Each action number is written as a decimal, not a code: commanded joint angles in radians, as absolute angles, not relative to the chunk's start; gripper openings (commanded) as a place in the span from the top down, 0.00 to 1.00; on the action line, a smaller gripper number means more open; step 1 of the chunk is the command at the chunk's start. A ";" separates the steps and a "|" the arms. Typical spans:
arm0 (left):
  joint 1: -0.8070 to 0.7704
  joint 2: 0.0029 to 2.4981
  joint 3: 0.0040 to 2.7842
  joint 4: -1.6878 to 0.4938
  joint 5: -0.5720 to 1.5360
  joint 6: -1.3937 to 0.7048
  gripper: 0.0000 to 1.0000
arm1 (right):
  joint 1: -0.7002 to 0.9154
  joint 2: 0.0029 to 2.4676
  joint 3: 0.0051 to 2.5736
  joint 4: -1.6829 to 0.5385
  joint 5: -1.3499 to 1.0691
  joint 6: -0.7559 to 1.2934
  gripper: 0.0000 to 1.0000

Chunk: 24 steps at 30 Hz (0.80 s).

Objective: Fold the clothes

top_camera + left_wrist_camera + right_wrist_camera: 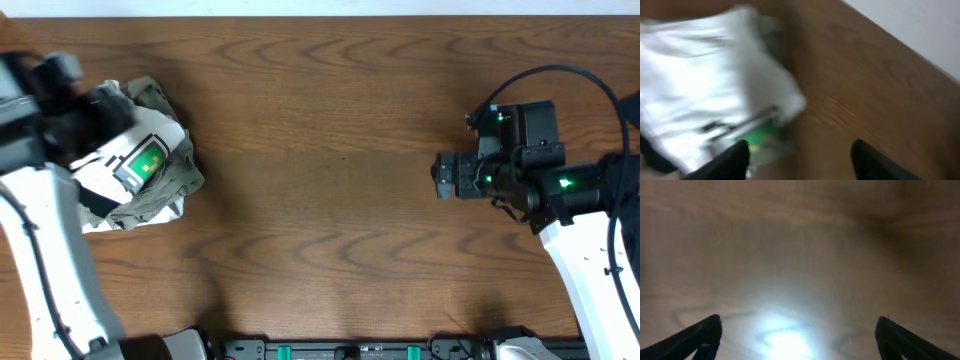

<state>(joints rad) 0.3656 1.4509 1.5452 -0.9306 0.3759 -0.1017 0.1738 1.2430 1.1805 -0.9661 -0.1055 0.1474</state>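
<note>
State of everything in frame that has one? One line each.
white T-shirt: crumpled in a loose heap, print facing up, lying on the khaki garment.
khaki garment: rumpled, sticking out from under the T-shirt.
left gripper: open, empty, by the T-shirt's edge.
right gripper: open, empty, over bare table.

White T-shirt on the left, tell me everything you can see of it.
The white T-shirt lies as a loose crumpled heap of soft cloth, its green rectangular print facing up. It rests on a crumpled khaki garment at the left edge of the table. The open left tool hovers at its corner; blur hides any contact.
</note>
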 commanded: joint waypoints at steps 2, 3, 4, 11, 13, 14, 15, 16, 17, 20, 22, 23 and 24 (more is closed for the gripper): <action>0.165 1.430 1.549 -0.930 0.377 -0.037 0.23 | 0.164 1.247 1.177 -0.883 -0.056 0.141 0.01; 0.138 1.430 1.549 -0.931 0.358 -0.037 0.22 | 0.164 1.247 1.177 -0.865 -0.046 0.141 0.01; 0.099 1.431 1.549 -0.931 0.324 -0.038 0.20 | 0.164 1.247 1.177 -0.846 -0.031 0.141 0.01; -0.064 1.458 1.549 -0.926 0.223 -0.038 0.02 | 0.164 1.247 1.177 -0.707 0.020 0.140 0.01; -0.065 1.464 1.549 -0.944 0.224 -0.038 0.02 | 0.164 1.245 1.177 -0.719 0.019 0.141 0.01; -0.065 1.462 1.549 -0.971 0.233 -0.038 0.02 | 0.164 1.241 1.177 -0.740 0.014 0.142 0.01; -0.064 1.457 1.549 -0.997 0.238 -0.038 0.02 | 0.164 1.237 1.177 -0.761 0.006 0.150 0.01; -0.064 1.452 1.549 -1.017 0.238 -0.037 0.02 | 0.164 1.229 1.177 -0.790 -0.001 0.175 0.01; -0.064 1.444 1.549 -1.032 0.239 -0.037 0.02 | 0.164 1.219 1.177 -0.815 0.000 0.192 0.01; -0.065 1.393 1.541 -1.047 0.243 -0.035 0.02 | 0.168 1.159 1.176 -0.899 0.005 0.216 0.01; -0.065 1.328 1.521 -1.038 0.242 -0.011 0.02 | 0.183 1.095 1.161 -0.931 0.029 0.217 0.03; -0.065 1.287 1.500 -1.023 0.242 0.001 0.02 | 0.197 1.050 1.145 -0.937 0.052 0.217 0.03; -0.065 1.246 1.477 -1.006 0.242 0.009 0.02 | 0.212 1.009 1.125 -0.937 0.073 0.218 0.03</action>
